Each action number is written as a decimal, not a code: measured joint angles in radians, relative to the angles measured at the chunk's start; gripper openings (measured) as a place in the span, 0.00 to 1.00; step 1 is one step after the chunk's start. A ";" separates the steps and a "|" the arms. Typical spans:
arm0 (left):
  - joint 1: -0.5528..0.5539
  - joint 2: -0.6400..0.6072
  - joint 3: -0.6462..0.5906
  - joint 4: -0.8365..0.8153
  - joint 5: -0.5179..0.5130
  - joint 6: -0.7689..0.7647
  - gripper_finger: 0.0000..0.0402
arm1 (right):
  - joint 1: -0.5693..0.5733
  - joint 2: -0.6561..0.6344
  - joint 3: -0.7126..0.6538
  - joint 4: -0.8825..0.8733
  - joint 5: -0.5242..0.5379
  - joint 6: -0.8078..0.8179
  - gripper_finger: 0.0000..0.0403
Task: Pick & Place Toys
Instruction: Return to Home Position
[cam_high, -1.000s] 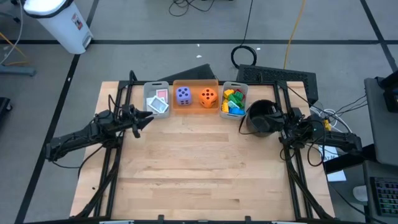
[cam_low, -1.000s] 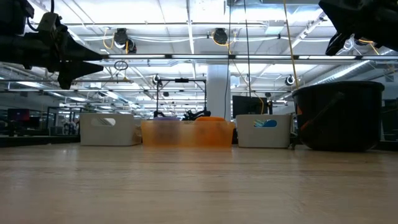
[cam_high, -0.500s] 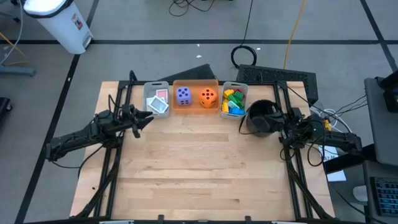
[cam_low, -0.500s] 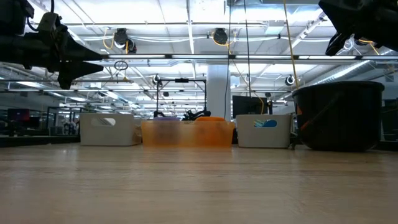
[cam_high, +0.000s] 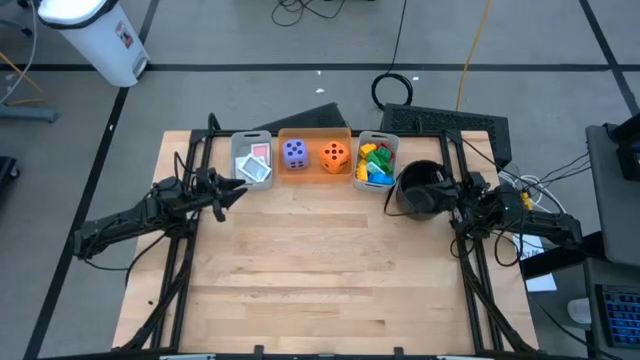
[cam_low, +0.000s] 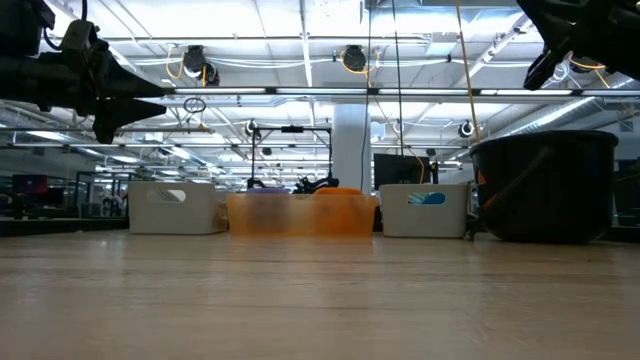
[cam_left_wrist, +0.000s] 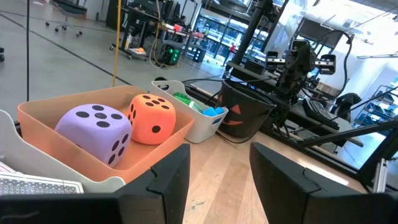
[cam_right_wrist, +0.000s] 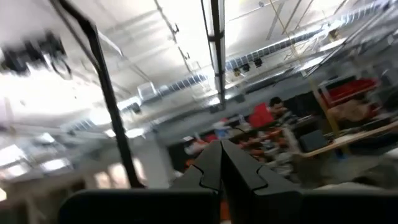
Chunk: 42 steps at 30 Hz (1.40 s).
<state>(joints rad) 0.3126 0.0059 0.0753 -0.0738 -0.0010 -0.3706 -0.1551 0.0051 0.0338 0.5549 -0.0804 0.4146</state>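
Note:
A purple die (cam_high: 294, 152) and an orange die (cam_high: 336, 154) lie in the orange bin (cam_high: 315, 133) at the table's far edge. Picture cards (cam_high: 256, 165) lie in the grey bin to its left, and coloured bricks (cam_high: 375, 163) in the grey bin to its right. My left gripper (cam_high: 238, 189) hangs open and empty above the table, just near of the card bin; its wrist view shows the dice (cam_left_wrist: 93, 134) ahead. My right gripper (cam_high: 458, 192) is shut and empty above the black bowl (cam_high: 420, 190), raised, its wrist view facing the ceiling (cam_right_wrist: 221, 152).
The three bins stand in a row along the far edge, with the black bowl at their right end. The bare wooden tabletop (cam_high: 330, 270) spreads out on the near side of them. Black frame rails (cam_high: 180, 260) run along the table's left and right sides.

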 joint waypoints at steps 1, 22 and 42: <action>0.000 0.000 0.000 0.000 0.000 0.000 0.43 | 0.000 0.000 0.000 0.009 -0.002 0.040 0.00; 0.000 0.000 0.000 0.000 0.000 0.000 0.43 | 0.000 0.000 0.000 0.021 0.000 0.326 0.00; 0.000 0.000 0.000 0.000 0.000 0.000 0.43 | 0.000 0.000 0.000 0.021 0.000 0.326 0.00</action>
<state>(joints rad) 0.3126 0.0063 0.0753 -0.0738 -0.0013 -0.3706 -0.1555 0.0051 0.0341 0.5758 -0.0803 0.7403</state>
